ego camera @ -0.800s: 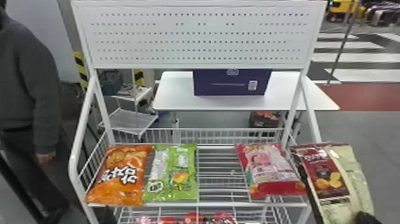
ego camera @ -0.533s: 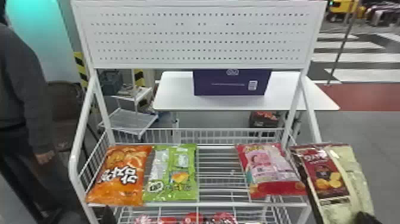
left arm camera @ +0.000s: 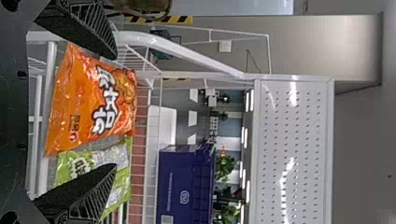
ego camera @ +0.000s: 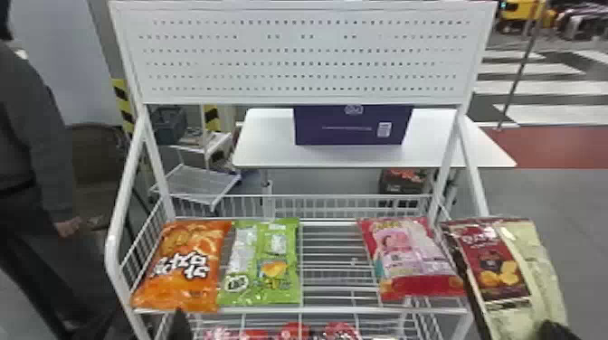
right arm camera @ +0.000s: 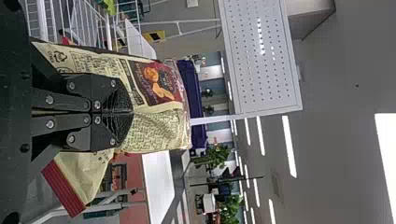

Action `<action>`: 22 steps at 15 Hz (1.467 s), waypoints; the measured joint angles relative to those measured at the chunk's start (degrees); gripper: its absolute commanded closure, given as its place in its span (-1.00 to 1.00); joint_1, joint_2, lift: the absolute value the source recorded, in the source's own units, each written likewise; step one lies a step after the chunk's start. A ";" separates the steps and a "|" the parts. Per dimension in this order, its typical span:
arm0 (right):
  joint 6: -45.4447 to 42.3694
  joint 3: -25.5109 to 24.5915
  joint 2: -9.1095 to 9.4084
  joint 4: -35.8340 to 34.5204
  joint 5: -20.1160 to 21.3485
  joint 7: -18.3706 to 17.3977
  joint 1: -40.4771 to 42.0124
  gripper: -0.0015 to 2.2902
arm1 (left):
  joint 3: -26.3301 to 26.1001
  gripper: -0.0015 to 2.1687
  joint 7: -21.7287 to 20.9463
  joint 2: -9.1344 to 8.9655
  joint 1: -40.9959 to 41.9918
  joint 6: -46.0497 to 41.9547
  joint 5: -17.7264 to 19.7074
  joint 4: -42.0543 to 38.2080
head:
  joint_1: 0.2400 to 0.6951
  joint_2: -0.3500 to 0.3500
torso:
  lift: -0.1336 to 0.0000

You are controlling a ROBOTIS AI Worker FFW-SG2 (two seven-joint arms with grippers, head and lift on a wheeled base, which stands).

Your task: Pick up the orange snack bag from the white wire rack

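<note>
Facing my left pincer: the orange snack bag [ego camera: 181,266], lying face up at the left end of the white wire rack [ego camera: 339,311], probably laid flat so its print shows.
Left pincer [left arm camera: 115,112]: spread wide, with nothing between the fingers. In the left wrist view they frame the bag, one to each side, a gap I judge is meant to take its width.
Bag's near edge: poking slightly over the front rail, which should give me a lip to grip.
Green bag [ego camera: 262,276]: right beside the orange one, their edges meeting or overlapping; I can't tell which. One finger crosses it in the left wrist view, so closing carelessly might drag it along.
Pink bag [ego camera: 398,257]: well apart on the rack's right side, of no concern to this pick.
Right pincer [right arm camera: 130,112]: closed on the maroon-and-cream bag [ego camera: 497,271], held upright by the rack's right side, likely to leave my left arm room.
Stage: lining up; the orange bag rests on the wires, ungripped.
Next: I should go forward at bag height, then squeeze gently, since a puffy packet may slip or crumple.
</note>
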 measured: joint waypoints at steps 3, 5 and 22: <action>-0.12 0.14 0.08 0.21 0.00 0.00 -0.05 0.97 | -2.77 -0.93 -0.13 -0.51 -10.21 7.96 -0.74 6.84 | 0.14 0.00 | 1.00; -0.17 0.12 0.26 0.24 0.02 0.00 0.17 0.97 | -4.26 -0.93 -0.26 -1.19 -17.24 10.90 -0.25 12.55 | 0.14 0.00 | 1.00; -0.05 0.46 0.34 0.84 0.40 0.00 -0.15 0.97 | -3.70 0.98 -2.84 -1.67 -36.65 21.58 3.04 32.90 | 0.14 0.00 | 1.00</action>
